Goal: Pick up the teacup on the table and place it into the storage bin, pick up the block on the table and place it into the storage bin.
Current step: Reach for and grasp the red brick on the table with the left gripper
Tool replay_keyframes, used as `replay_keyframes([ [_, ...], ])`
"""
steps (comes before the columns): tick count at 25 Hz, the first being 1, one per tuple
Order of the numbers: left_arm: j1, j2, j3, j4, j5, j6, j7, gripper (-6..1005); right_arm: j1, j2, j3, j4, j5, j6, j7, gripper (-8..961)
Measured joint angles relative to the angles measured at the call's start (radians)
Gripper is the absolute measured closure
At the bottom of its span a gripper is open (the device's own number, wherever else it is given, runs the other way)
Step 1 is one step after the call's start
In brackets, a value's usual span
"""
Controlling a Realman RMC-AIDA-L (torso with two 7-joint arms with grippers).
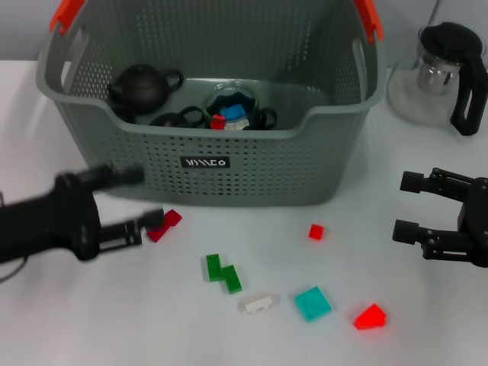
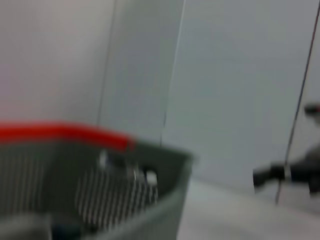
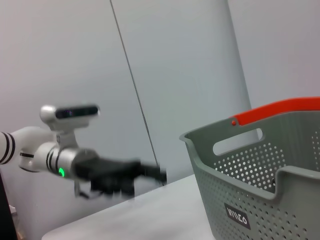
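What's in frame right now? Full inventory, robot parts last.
storage bin: 1, grey with orange-red handles, back centre of table
teapot: 1, dark, inside bin, left
glass dish: 1, holds red and blue pieces, inside bin
glass kettle: 1, black handle and lid, right of bin
flat red block: 1, by left fingertips
small red block: 1, in front of bin
green block: 1, centre front
white block: 1, front
teal block: 1, front
red wedge block: 1, front right
left gripper: open, at bin's left front
right gripper: open, right of table

Matt perforated plastic storage bin [image 1: 252,164]; glossy glass kettle [image 1: 438,76]; smooth white table [image 1: 114,320].
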Motion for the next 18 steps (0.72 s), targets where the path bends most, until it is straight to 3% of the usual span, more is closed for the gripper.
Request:
replay_keyframes([
  [4,-0.007,-0.023,0.008,-0.018,0.155,-0.105,0.003,236,0.0,0.001,0.0,0.0,0.0,0.0,0.0,39],
  [9,-0.013,-0.044,0.038,-0.041,0.188,-0.241,0.007,251,0.0,0.001,0.0,0.0,0.0,0.0,0.0,39],
  [18,-0.053,-0.045,0.109,-0.096,0.225,-0.441,-0.039,252,0.001,0.001,0.0,0.0,0.0,0.0,0.0,39],
])
